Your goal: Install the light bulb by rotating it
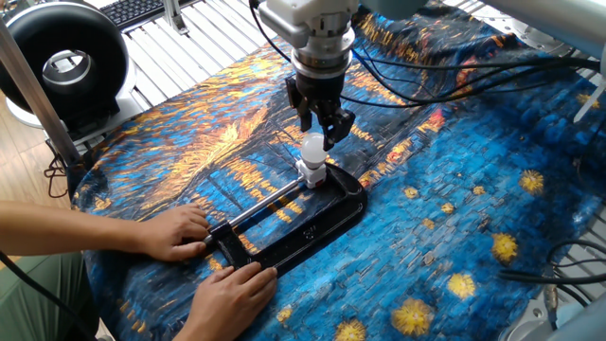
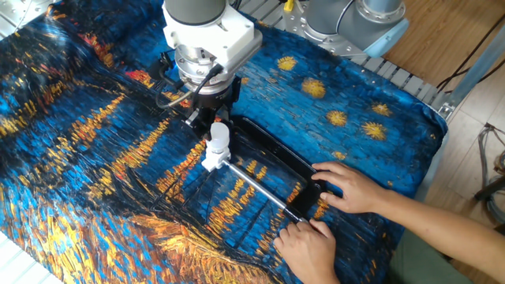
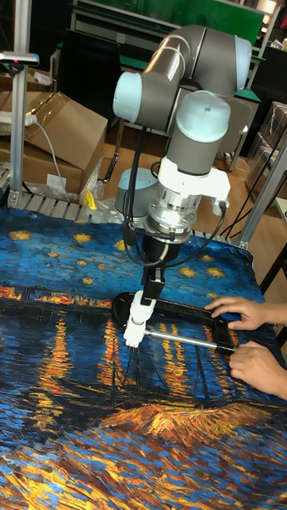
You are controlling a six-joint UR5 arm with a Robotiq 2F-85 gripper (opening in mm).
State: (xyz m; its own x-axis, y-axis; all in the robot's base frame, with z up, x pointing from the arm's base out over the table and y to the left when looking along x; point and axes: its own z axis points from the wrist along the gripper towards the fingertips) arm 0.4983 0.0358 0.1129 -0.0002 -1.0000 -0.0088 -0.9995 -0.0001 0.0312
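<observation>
Light bulb (image 1: 313,146) atop socket block (image 1: 311,173), under hand (image 1: 321,132), on clamp (image 1: 303,228).

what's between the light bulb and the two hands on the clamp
In one fixed view, the clamp's metal rod runs over bare cloth from below the light bulb toward the hands.

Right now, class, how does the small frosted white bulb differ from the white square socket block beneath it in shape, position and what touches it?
The small frosted white bulb is rounded, while the white square socket block is boxy. The bulb sits on top, right under the robot's black fingers; the block sits below, at the end of the black clamp frame and its metal rod. Both are white and stacked upright.
</observation>
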